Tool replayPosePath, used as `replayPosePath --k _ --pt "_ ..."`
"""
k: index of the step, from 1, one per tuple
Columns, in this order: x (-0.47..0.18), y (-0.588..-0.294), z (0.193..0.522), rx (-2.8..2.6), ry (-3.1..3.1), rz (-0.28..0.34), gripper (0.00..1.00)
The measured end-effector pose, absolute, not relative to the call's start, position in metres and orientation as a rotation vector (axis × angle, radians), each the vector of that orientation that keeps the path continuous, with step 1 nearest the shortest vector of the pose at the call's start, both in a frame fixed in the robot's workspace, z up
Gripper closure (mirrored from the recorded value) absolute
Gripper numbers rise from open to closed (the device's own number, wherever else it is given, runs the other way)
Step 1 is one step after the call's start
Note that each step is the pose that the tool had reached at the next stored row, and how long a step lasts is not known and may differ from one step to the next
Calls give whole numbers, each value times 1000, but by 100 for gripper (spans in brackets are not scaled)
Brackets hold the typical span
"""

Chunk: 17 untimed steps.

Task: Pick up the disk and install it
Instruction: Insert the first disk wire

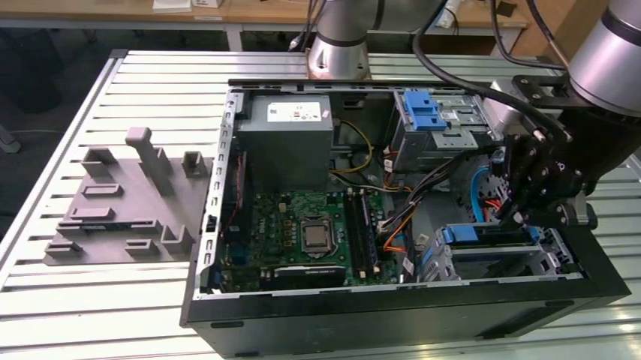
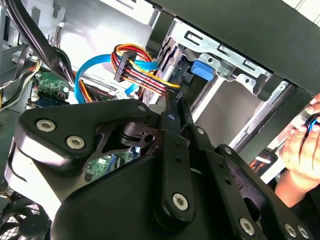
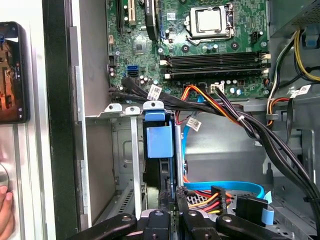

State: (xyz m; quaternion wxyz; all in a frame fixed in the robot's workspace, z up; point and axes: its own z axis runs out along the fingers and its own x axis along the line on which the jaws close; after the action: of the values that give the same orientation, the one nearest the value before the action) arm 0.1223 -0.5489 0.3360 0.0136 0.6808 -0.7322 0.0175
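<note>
From where I'm driving, the pincer [image 1: 526, 214] sits right above the disk [image 1: 488, 235], fingers pinched close together on its edge. The disk stands on edge in the bay [image 1: 561, 259], long axis running down into the slot. Motherboard [image 1: 300, 232] sits beyond.

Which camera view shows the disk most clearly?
The first wrist view: the disk stands edge-on in its bay, blue bracket facing the camera. The exterior view shows its blue top. The second wrist view shows a blue tab.

The disk [image 3: 159, 150] sits mostly hidden inside its drive cage [image 3: 125, 150]; the hand's [image 3: 172, 200] fingertips are in sight.
</note>
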Motion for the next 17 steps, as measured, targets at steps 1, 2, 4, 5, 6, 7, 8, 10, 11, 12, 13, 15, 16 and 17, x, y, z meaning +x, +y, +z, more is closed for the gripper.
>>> replayPosePath --k 1,2,4,5,6,7,8,10,11,12,13,15,16,17 --pt "122 -549 336 2120 -2280 55 84" --pt "122 -549 336 2120 -2280 55 84" --pt "122 -549 335 2120 -2280 54 84" --pt "122 -549 335 2120 -2281 54 84" --pt "122 -549 335 2120 -2280 55 84" --pt "122 -549 335 2120 -2280 54 84" --pt "122 -549 334 2120 -2280 55 84" --pt "122 -549 334 2120 -2280 55 84" --pt "122 -549 334 2120 -2280 55 84" --pt "122 -549 334 2120 -2280 54 84" --pt "122 -549 334 2120 -2280 54 84" --pt "122 -549 334 2120 -2280 55 84" --pt "122 -549 334 2120 -2280 55 84" --pt "122 -549 334 2120 -2281 54 84"
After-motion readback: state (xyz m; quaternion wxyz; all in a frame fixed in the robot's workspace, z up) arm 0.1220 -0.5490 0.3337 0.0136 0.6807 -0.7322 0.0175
